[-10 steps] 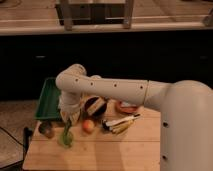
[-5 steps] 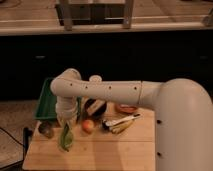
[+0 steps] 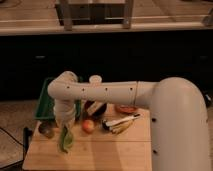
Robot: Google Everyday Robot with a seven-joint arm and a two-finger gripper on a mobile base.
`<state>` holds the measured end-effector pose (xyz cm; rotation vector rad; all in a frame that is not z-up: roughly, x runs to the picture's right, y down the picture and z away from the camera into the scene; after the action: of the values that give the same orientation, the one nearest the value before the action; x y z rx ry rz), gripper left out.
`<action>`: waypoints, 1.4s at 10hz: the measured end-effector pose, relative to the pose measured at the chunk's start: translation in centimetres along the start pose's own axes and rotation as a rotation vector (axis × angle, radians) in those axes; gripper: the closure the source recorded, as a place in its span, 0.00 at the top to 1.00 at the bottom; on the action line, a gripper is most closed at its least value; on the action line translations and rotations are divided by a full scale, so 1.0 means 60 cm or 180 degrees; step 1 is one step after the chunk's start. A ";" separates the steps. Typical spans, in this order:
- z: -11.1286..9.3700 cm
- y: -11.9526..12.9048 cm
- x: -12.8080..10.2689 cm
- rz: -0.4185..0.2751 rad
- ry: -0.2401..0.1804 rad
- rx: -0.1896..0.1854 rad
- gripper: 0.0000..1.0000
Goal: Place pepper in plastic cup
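Gripper: is sinking slightly at the wooden table's near-left since a second ago, grip cannot be told; pepper is standing upright beneath, left of orange fruit; plastic cup indistinguishable there, placement likely nearing.

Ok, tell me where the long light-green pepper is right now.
In the camera view, the long light-green pepper is over the left of the wooden table, just below the gripper, between the dark grey cup and the round orange fruit.
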<state>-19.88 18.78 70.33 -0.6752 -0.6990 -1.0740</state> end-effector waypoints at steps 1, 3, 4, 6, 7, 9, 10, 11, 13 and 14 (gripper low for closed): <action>0.002 -0.001 0.002 0.0007 -0.0010 -0.0002 0.52; 0.004 0.000 0.006 0.0022 -0.0034 -0.0006 0.72; 0.005 0.001 0.007 0.0026 -0.0045 -0.0012 0.78; 0.006 0.002 0.009 0.0033 -0.0067 -0.0023 0.80; 0.007 0.002 0.010 0.0039 -0.0077 -0.0026 0.80; 0.007 0.003 0.011 0.0045 -0.0083 -0.0034 0.80; 0.008 0.003 0.011 0.0049 -0.0087 -0.0037 0.80; 0.008 0.004 0.011 0.0050 -0.0089 -0.0043 0.80; 0.009 0.003 0.010 0.0044 -0.0106 -0.0053 0.80; 0.010 0.002 0.010 0.0041 -0.0124 -0.0053 0.80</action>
<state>-19.71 18.95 71.13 -0.7156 -0.7189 -1.0581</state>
